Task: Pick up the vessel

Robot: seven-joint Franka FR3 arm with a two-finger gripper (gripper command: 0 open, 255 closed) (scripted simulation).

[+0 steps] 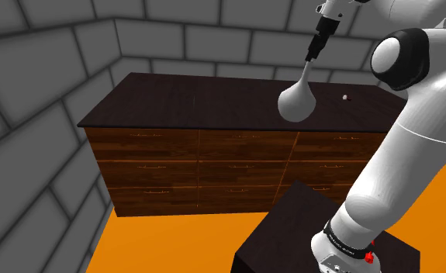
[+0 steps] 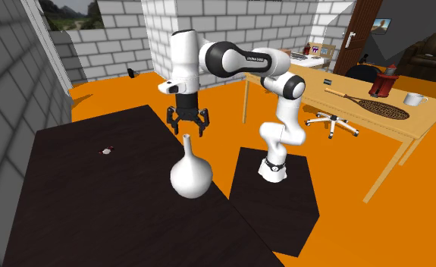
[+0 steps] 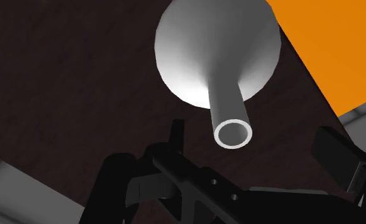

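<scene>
So I'm at the line-up stage of the grab, nothing is held yet. The gripper [image 2: 188,130] hangs right over the vase [image 2: 191,176], its fingers spread apart and touching nothing. The vase stands upright on the desk [image 2: 95,205], near the edge that faces the arm. That's centre frame in the second exterior view and upper right of middle in the shoulder view.

In the wrist view the open mouth of the neck sits between the fingers [image 3: 175,137], but closer to one of them than the other. My read on the next move is to nudge sideways until the neck is centred, drop straight down so the fingers straddle it, then close. The tips look about level with the rim, though I can't tell exactly.

Shape-wise it's a plain white thing with a fat round bulb tapering into a thin, hollow tube of a neck. The finish looks smooth, with no texture to bite on, so I'd guess it can slip or swing once lifted. The round belly could make it roll if I knock it over. The desk top is dark wood grain over brown drawer fronts.
</scene>
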